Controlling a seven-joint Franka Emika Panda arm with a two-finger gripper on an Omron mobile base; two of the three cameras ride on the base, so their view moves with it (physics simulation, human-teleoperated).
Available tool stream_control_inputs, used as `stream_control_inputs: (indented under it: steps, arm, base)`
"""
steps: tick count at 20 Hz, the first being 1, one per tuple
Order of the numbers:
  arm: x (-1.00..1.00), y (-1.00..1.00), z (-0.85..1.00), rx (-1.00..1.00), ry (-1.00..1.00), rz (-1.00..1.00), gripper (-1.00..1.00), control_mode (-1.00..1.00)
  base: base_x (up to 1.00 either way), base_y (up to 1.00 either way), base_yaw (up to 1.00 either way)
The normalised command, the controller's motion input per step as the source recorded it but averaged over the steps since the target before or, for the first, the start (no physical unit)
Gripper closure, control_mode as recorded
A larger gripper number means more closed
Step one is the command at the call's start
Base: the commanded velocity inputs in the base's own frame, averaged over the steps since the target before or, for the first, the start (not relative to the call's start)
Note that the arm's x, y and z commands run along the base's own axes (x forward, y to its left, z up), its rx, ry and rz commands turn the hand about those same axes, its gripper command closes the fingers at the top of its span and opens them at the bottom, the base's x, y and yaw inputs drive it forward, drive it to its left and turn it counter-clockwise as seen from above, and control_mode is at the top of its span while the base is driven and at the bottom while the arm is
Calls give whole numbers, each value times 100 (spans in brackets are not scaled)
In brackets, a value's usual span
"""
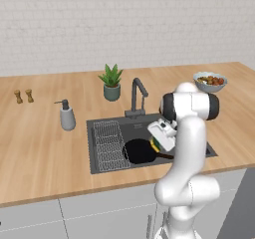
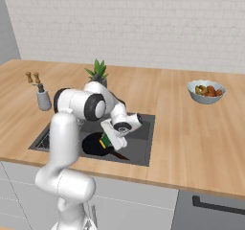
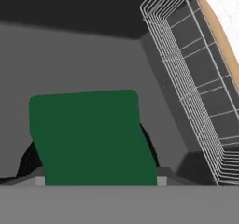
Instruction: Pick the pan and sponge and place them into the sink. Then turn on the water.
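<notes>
The frying pan (image 1: pixel 139 151) already lies in the sink (image 1: pixel 102 127), its dark handle pointing toward the sink's front right corner, so the step in hand looks to be the second placing: bringing the sponge (image 1: pixel 155 145) down into the basin. The pincer (image 1: pixel 158 144) hangs low inside the sink, just above the pan's right side, and it is grasping the sponge, whose green face fills the space between its fingertips in the hand view while a sliver of yellow shows beneath the green in the left base view.

The next move, as I judge it, calls for letting the jaws spread so the sponge drops onto the pan or the sink floor beside it, then lifting clear and reaching to the faucet (image 1: pixel 137 97) at the sink's back edge to start the water; no stream shows there now.

The sponge is a small rectangular block with rounded corners, flat dark green on top over a thin yellow layer, far smaller than the round black pan. The wire rack (image 1: pixel 109 144) takes up the sink's left part, well apart from the sponge.
</notes>
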Motion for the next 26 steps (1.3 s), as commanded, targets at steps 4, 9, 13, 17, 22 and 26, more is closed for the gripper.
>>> stream_control_inputs:
  steps: [4,9,13,17,22,26]
  arm:
    - [34,0,-50,0,0,0,100,-100]
    - [32,1,-47,0,0,0,100,-100]
    - [29,1,-46,0,0,0,100,-100]
    - [25,9,-42,0,0,0,100,-100]
    - [5,7,-19,0,-4,0,-100,-100]
    - [0,2,2,0,-17,0,-100,-100]
  base:
    - [0,0,0]
    - [0,0,0]
    - [0,0,0]
    - [0,0,0]
    - [0,0,0]
    - [0,0,0]
